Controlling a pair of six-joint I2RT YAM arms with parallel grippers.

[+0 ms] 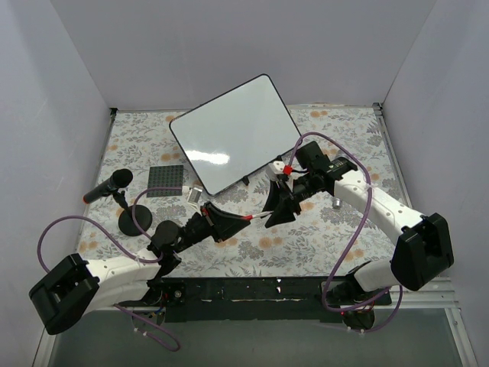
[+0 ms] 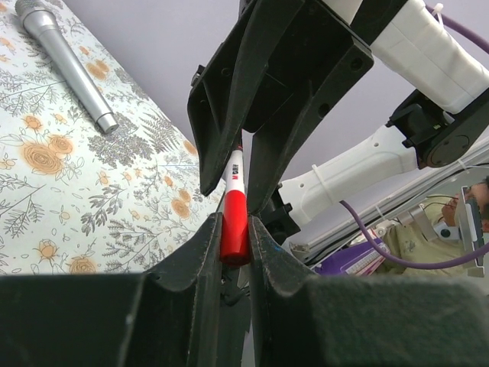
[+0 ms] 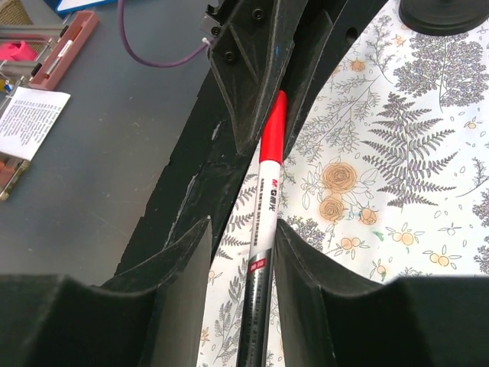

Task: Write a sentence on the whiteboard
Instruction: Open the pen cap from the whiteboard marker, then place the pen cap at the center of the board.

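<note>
The whiteboard (image 1: 233, 141) lies tilted at the back centre, and its face is blank; no sentence shows. A marker (image 1: 260, 216) with a red cap and a white and black barrel hangs in the air between my two grippers. My left gripper (image 1: 243, 219) is shut on the red cap (image 2: 234, 222). My right gripper (image 1: 276, 212) faces it, its jaws standing apart around the barrel (image 3: 256, 267) with a gap on one side. In the left wrist view my left gripper (image 2: 234, 229) pinches the cap. In the right wrist view my right gripper (image 3: 243, 237) straddles the barrel.
A microphone (image 1: 108, 186) rests on a round black stand (image 1: 135, 220) at the left. A dark square pad (image 1: 166, 180) lies near the board's front left corner. White walls enclose the floral table (image 1: 344, 138).
</note>
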